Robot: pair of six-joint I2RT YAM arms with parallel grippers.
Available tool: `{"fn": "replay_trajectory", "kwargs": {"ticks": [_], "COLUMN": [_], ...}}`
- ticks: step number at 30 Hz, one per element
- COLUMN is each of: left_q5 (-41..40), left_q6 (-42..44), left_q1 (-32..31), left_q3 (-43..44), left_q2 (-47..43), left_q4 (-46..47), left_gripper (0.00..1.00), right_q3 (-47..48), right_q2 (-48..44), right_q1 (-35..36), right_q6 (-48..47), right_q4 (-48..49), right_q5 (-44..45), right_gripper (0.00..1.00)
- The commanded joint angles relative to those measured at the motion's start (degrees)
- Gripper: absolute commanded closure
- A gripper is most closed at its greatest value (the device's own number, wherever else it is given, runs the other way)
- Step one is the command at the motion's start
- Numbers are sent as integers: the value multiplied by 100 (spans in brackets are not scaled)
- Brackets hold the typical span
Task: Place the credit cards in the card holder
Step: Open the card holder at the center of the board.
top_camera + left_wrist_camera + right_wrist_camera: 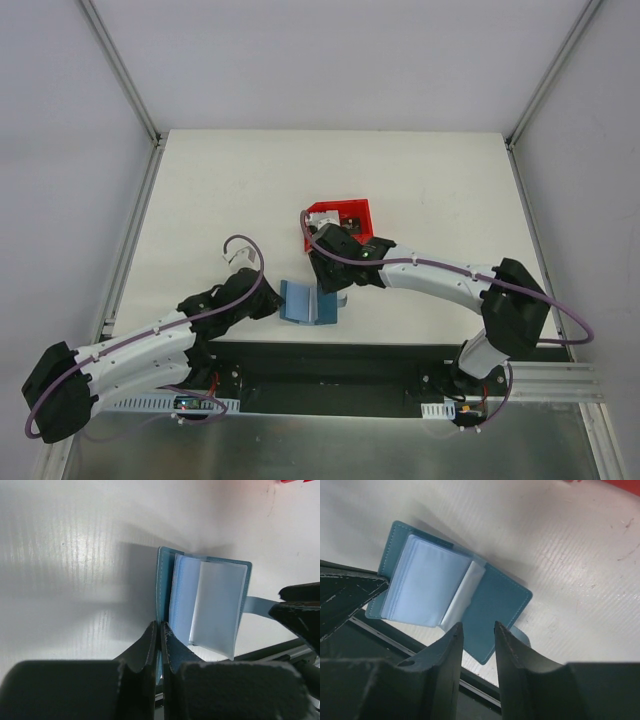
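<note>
The teal card holder lies spread open near the table's front edge, its light blue inner pockets fanned up. My left gripper is shut on the edge of its left cover, as the top view also shows. My right gripper is open and empty, hovering just above the holder's right cover; the snap tab shows beside one finger. In the top view the right gripper sits between the holder and the bin. A small pale piece in the bin may be a credit card; the arm hides the rest.
A red plastic bin stands just behind the right gripper, partly covered by that arm. The dark mounting rail runs right along the table's front edge, close to the holder. The two grippers are close together over the holder.
</note>
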Motion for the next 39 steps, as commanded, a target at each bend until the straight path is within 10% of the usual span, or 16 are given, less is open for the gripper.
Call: {"fn": "replay_trajectory", "kwargs": {"ticks": [1, 16, 39], "left_q5": [-33, -68, -174], "left_q6": [119, 137, 198], "left_q1": [-53, -44, -44], "left_q3": [277, 251, -259], "left_q2": [30, 179, 585], "left_q4": [6, 32, 454], "left_gripper": [100, 100, 97], "right_q3": [113, -211, -1170], "right_q2": [-71, 763, 817], "right_q1": [-2, -72, -504], "right_q6": [-66, 391, 356], "right_q4": [266, 820, 987], "right_q5": [-379, -1513, -1188], "right_gripper": [68, 92, 94]}}
